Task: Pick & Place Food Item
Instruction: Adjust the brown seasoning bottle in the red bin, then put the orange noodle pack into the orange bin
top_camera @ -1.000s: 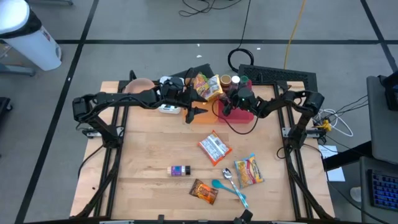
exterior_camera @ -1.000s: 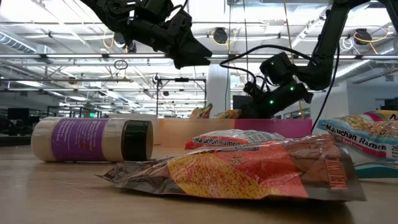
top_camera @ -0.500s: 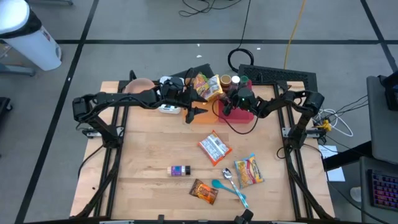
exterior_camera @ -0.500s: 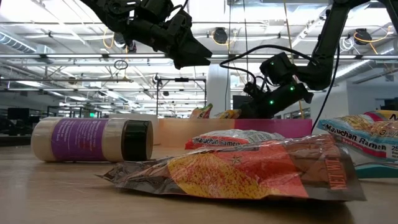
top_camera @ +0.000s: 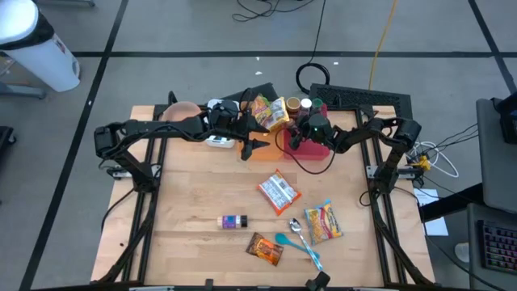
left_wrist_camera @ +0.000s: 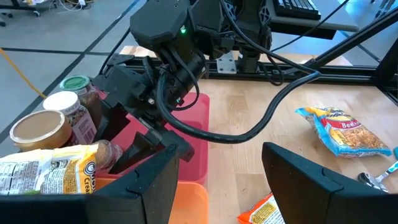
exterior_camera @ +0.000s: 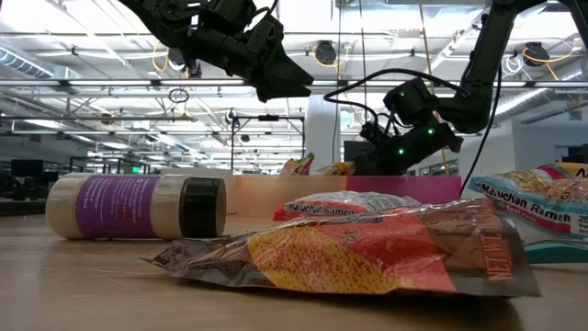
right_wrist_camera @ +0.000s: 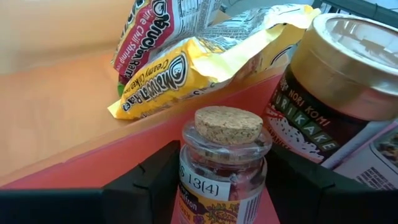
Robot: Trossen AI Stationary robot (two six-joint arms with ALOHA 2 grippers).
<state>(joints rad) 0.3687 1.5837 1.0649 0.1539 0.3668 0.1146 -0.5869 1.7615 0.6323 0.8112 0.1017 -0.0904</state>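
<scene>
A small glass jar with a cork stopper (right_wrist_camera: pixel 225 168) stands upright inside the red bin (top_camera: pixel 315 150) at the table's far side. My right gripper (top_camera: pixel 293 139) reaches into that bin and is shut on the jar. A gold-lidded furikake jar (right_wrist_camera: pixel 329 87) stands next to it. Yellow ramen packs (right_wrist_camera: pixel 205 59) lie in the orange bin (top_camera: pixel 271 113) beyond. My left gripper (top_camera: pixel 252 145) hangs open and empty above the table, just left of the red bin, and points at it. My right gripper pinches the corked jar's glass body (right_wrist_camera: pixel 188 186) below its shoulder, one finger (right_wrist_camera: pixel 146 186) on each side. The fingers come from the table's right, slanting a little downward. The jar is upright; its bottom lies outside the frame.
Loose on the table nearer the front lie a ramen pack (top_camera: pixel 279 192), a yellow and blue ramen pack (top_camera: pixel 323 222), a purple-labelled jar on its side (top_camera: pixel 233 221), an orange snack bag (top_camera: pixel 265 248) and a teal spoon (top_camera: pixel 296 242). A pink bowl (top_camera: pixel 182 111) stands far left.
</scene>
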